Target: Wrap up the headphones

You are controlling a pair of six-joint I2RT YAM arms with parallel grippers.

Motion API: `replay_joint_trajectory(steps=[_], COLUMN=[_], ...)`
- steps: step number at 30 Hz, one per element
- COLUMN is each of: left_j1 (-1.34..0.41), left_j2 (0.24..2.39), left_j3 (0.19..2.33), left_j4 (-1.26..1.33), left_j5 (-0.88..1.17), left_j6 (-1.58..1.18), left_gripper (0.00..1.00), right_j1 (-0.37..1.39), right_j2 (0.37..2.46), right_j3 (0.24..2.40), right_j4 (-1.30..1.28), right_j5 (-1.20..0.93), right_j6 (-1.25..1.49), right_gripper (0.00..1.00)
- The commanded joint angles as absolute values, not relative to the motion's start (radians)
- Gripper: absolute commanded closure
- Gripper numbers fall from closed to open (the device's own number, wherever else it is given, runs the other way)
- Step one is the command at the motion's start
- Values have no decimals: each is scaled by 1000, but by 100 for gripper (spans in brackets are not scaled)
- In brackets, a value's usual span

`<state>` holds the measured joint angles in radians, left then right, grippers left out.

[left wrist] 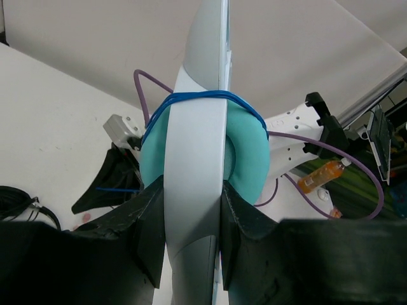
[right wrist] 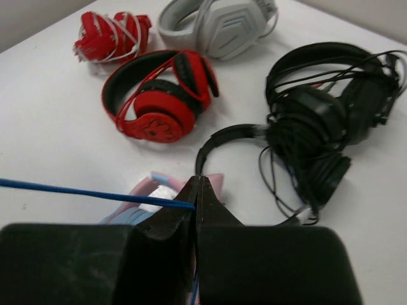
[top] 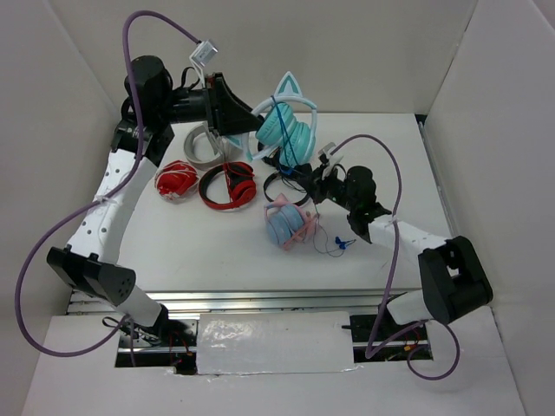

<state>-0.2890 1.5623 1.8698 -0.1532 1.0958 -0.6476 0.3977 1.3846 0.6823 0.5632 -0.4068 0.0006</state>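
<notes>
The teal cat-ear headphones (top: pixel 286 130) hang in the air above the back of the table. My left gripper (top: pixel 245 117) is shut on their pale headband (left wrist: pixel 194 190), which fills the gap between the black jaws. Their blue cable (left wrist: pixel 191 98) loops round the teal ear cushions (left wrist: pixel 245 159). From there the cable (right wrist: pixel 95 192) runs taut to my right gripper (right wrist: pixel 198 184), which is shut on it. In the top view that gripper (top: pixel 305 180) sits just below and to the right of the headphones. A small blue plug (top: pixel 343 244) lies on the table near the right arm.
Light-blue headphones with a pink band (top: pixel 286 224) lie under the right gripper. Red-and-black headphones (top: pixel 228 185), a red wrapped bundle (top: pixel 176 179), grey headphones (top: pixel 204 146) and black headphones (right wrist: pixel 324 121) lie across the back. White walls enclose the table (top: pixel 217 251).
</notes>
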Motion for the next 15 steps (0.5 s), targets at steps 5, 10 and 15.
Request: replay_joint_trajectory(steps=[5,10,15], left_j1=[-379,-500,-644], left_j2=[1413,1439,1493], left_j3=[1744,1671,1671], left_j4=[30,-115,-388], left_j5=[1144,1134,874], left_j6=[-591,-384,-100], left_gripper=[100,100,100], right_j1=[287,169,115], right_j2=[1457,1571,1565], right_j3=[808,980,1034], right_j4=[650,551,548], right_j5=[-508,-746,-862], right_j6=[-38,-86,-120], right_gripper=[100,100,100])
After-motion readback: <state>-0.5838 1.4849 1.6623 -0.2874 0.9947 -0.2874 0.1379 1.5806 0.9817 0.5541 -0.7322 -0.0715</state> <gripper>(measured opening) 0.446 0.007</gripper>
